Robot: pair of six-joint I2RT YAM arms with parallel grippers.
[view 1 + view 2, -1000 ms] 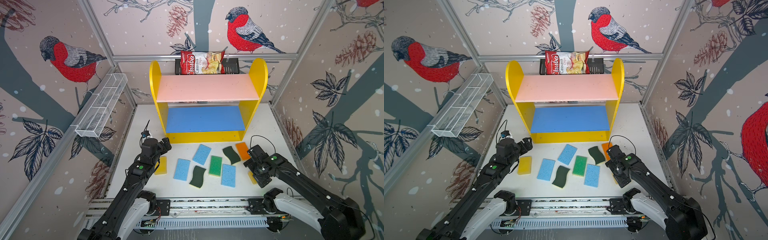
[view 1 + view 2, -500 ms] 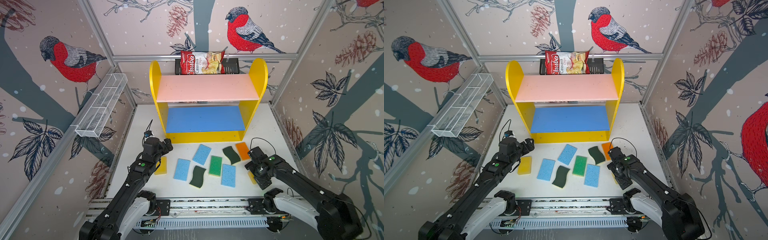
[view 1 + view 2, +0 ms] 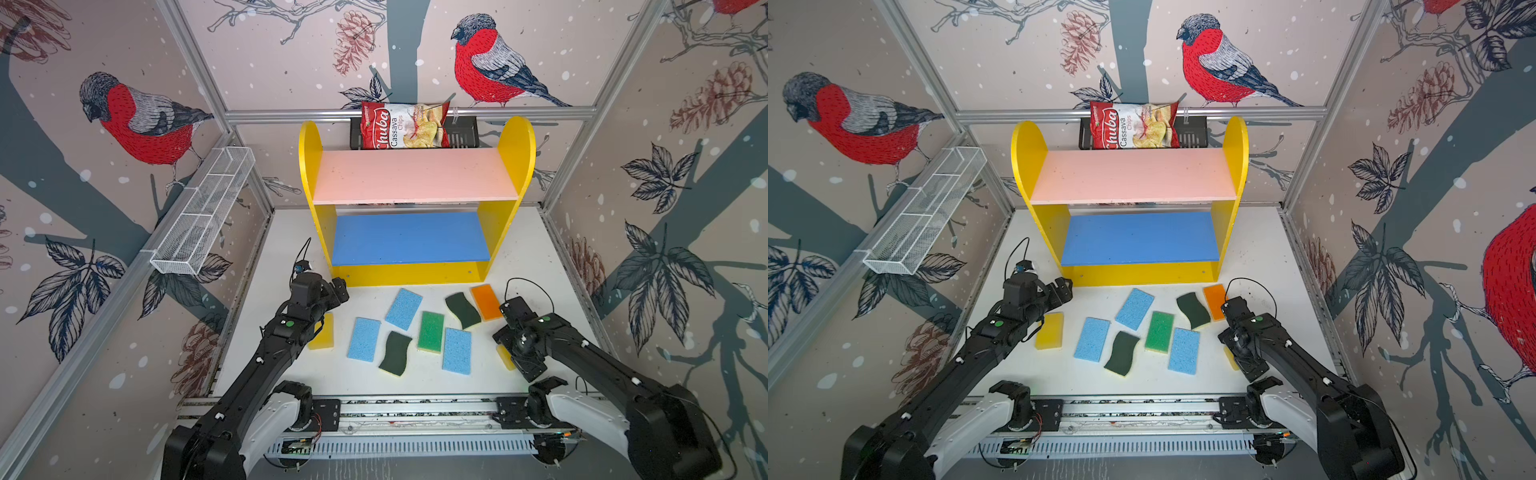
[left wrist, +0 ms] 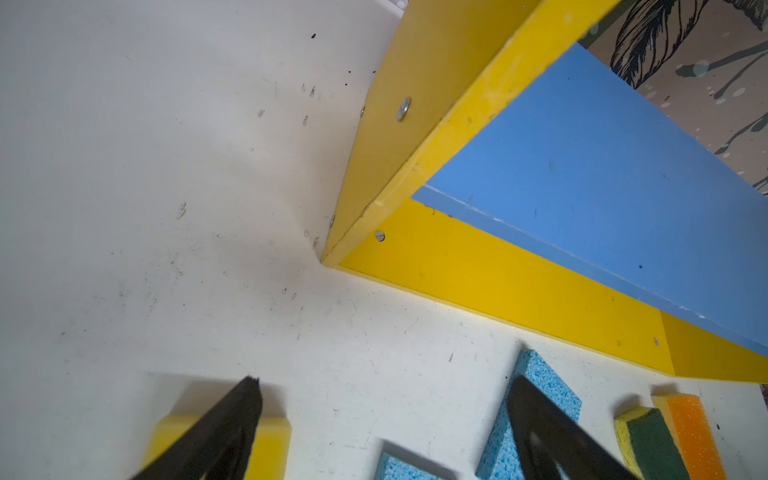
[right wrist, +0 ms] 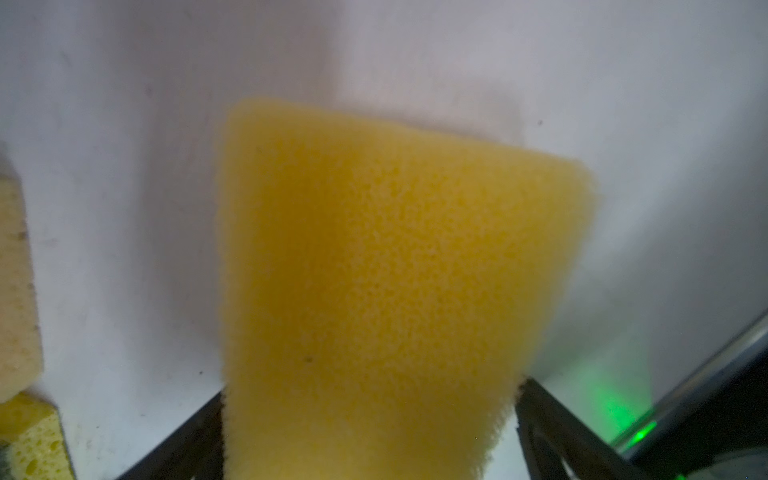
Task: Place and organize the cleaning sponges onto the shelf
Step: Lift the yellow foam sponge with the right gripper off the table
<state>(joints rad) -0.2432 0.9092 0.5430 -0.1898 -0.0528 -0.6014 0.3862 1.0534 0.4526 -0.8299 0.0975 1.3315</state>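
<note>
since 1 second before, the left gripper (image 3: 340, 290) had edged nearer the front corner of the shelf (image 3: 415, 275), its jaws spread wide with nothing between them. only the right wrist view showed the right gripper (image 5: 370, 390) straddling a yellow sponge (image 5: 395, 249), jaws open wide on either side of it. in both top views that sponge was a mere sliver under the arm. all 9 cleaning sponges (image 3: 430, 331) lay on the white table (image 3: 523, 257) in front of the shelf. bird-print walls (image 3: 124, 104) enclosed the cell, with a wire basket (image 3: 203, 212) on the left wall and a chips bag (image 3: 405, 126) behind the shelf.
</note>
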